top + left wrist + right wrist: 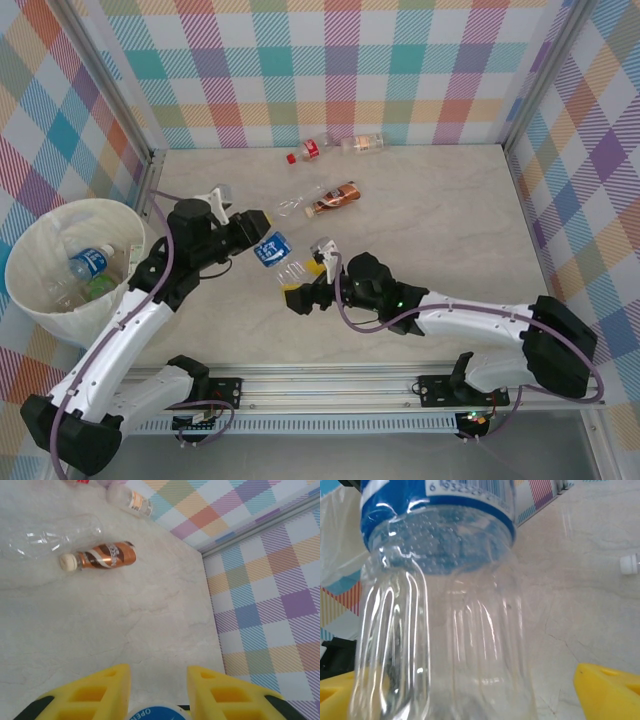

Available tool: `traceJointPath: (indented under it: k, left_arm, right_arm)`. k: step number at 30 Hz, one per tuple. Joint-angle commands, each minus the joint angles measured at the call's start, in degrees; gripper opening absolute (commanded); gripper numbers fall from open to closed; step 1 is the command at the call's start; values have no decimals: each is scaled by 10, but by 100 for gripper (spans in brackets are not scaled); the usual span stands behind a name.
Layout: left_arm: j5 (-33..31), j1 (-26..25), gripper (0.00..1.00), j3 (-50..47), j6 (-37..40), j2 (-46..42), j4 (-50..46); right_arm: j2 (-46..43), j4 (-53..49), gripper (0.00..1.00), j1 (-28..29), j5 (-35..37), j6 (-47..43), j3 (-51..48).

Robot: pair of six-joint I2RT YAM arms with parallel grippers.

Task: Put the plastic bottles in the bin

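- Top external view: large round cream-white plastic bin stands at the tabletop's left edge.
- Left gripper clamps a clear blue-labelled plastic bottle above mid-tabletop.
- Right gripper gapes wide beside its clear end.
- Advice: back the right gripper away, then swing the bottle over the bin.

Both arms, left arm and right arm, are smooth white shells with chunky black joints, and a thin purple cable trails along each. The fingers are bright yellow plastic with rectangular pockets.
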Motion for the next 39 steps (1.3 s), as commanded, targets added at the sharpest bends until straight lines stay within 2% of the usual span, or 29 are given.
traceJointPath:
  k: [1, 5, 9, 13, 17, 22, 25, 35, 39]
  left_arm:
    - [-39, -3, 0, 40, 46, -9, -50]
    - [-70, -2, 0, 75, 68, -18, -66]
    - [-101, -1, 0, 113, 92, -39, -71]
    - [-79, 0, 0, 163, 89, -43, -86]
    - [-72, 0, 0, 211, 107, -41, -101]
    - [-220, 0, 0, 318, 214, -35, -194]
    - [-314, 0, 0, 352, 247, -43, -228]
    - [-467, 0, 0, 409, 329, -58, -277]
    - [-588, 0, 0, 440, 397, -48, -279]
  right_arm:
    - [-49, -64, 100, -2, 28, -21, 15]
    - [-99, -97, 100, -3, 81, -28, -1]
    - [-143, -113, 100, -3, 165, -22, -29]
    - [-167, -127, 100, -3, 252, 6, -51]
    - [-176, -130, 100, -5, 300, 40, -69]
    - [-179, -124, 100, -13, 318, 72, -85]
    - [-176, -126, 100, -15, 323, 81, -88]
    - [-141, -143, 100, -23, 325, 85, -65]
    - [-113, -140, 100, -23, 323, 82, -51]
